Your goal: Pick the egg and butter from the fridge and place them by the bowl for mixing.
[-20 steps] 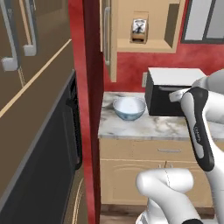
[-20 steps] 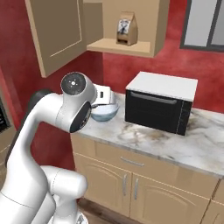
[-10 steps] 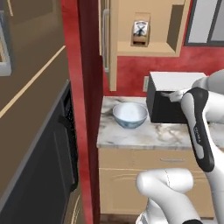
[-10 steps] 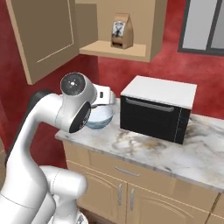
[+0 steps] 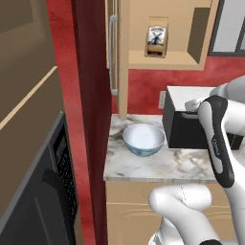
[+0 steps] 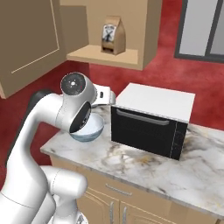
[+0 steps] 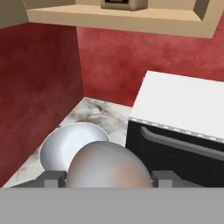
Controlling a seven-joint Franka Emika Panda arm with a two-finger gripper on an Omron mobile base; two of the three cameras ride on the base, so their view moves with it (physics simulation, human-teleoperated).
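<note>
Pinkish-grey, the egg (image 7: 106,165) sat clamped between the gripper (image 7: 106,178) fingertips, above the marble counter (image 5: 162,165) near the bowl (image 5: 143,139).

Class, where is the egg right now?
In the hand view, the egg sits between the tool's fingertips, above the bowl, left of the microwave.

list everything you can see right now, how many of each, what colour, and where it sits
bowl: one, pale blue-grey outside, white inside, on the counter left of the microwave.
microwave: one, black front, white top, on the counter.
counter: one, marbled grey-white, over tan cabinets.
bag: one, brown with a label, on the open wall shelf.
oven: one, black, built in at left.
egg: one, pale pinkish-grey, between the fingers.
gripper: one, dark fingers closed on the egg, above the counter near the bowl.
</note>
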